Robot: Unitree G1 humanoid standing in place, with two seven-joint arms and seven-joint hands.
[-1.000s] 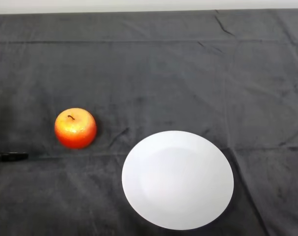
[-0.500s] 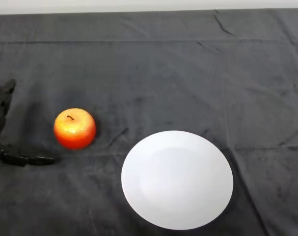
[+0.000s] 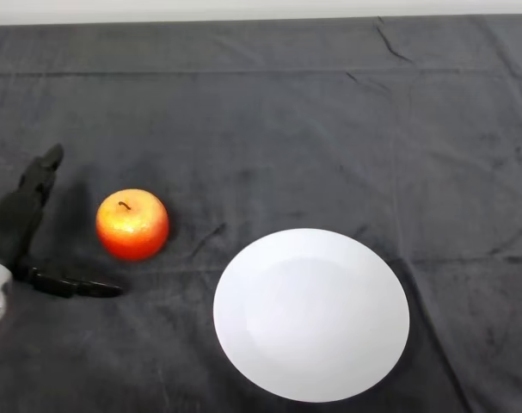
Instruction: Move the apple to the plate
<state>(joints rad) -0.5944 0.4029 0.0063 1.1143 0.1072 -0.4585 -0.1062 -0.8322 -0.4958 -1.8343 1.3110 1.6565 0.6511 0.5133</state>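
Red apple (image 3: 132, 224), one; white plate (image 3: 311, 314), one.

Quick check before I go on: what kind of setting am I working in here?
Likely a staged test bench rather than a kitchen: a table under a dark cloth, holding only one apple and a bare white plate, with the open left hand beside the apple.

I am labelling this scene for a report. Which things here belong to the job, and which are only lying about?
Belong to the job: apple; white plate, nothing on it; left hand, open beside the apple.

Only lying about: nothing loose; just the dark cloth over the table.
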